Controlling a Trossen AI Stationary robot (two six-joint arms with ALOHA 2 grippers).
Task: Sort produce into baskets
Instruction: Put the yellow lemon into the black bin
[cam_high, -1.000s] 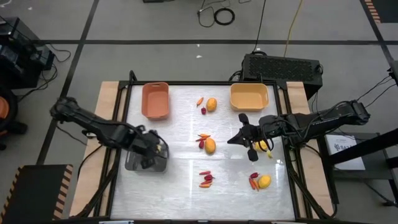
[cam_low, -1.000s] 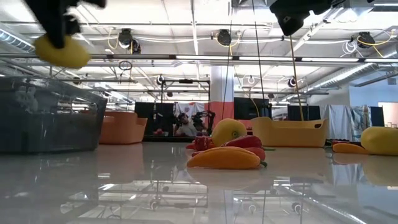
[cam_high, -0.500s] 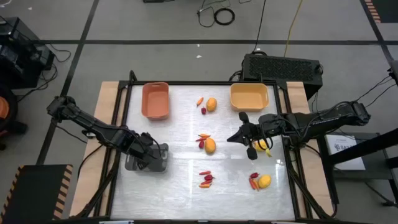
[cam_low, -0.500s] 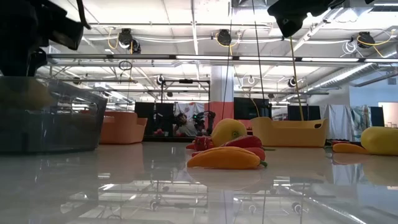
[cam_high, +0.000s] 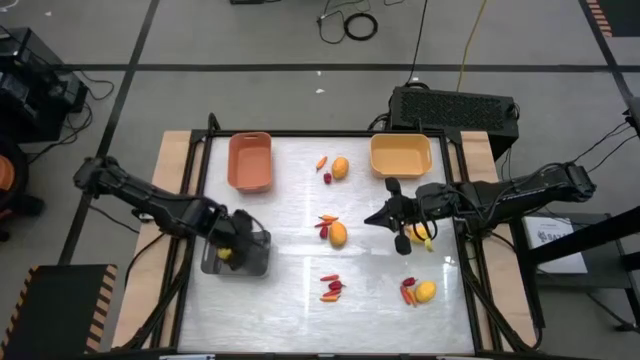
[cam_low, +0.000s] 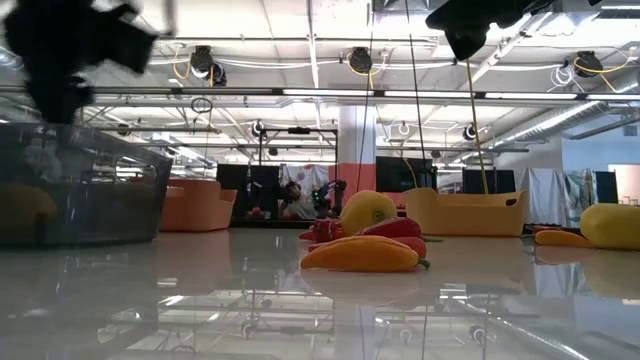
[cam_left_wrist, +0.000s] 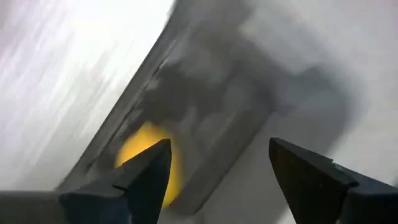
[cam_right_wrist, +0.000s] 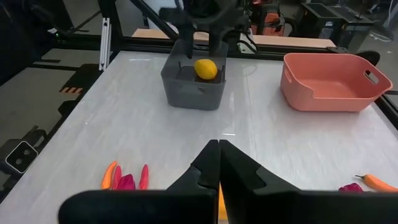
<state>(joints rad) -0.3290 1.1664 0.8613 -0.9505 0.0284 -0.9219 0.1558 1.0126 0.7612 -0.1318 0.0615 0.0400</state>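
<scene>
The grey basket (cam_high: 212, 262) stands at the table's left, with a yellow egg-shaped fruit (cam_right_wrist: 205, 68) lying on its floor (cam_left_wrist: 149, 163). My left gripper (cam_high: 238, 240) hangs open just above it, its fingers apart from it. Over the table's right part, my right gripper (cam_high: 378, 219) is shut and bare (cam_right_wrist: 218, 167). The salmon basket (cam_high: 250, 160) and the yellow-orange basket (cam_high: 400, 155) stand at the far edge. Clusters of produce lie at the centre (cam_high: 335, 232), far middle (cam_high: 338, 167), near middle (cam_high: 331, 288) and near right (cam_high: 420, 291).
Another yellow fruit with a small yellow piece (cam_high: 418, 238) lies under my right arm. In the low view the near middle cluster (cam_low: 365, 245) is nearest. A dark box (cam_high: 455, 108) sits beyond the table's far right edge. Bare tabletop (cam_high: 285, 225) lies between the grey basket and the centre cluster.
My left gripper has come down over the grey basket with the yellow fruit, rolled a little, opened and let go. The fruit, a second ago held above the basket's rim, now lies on the basket's floor.
</scene>
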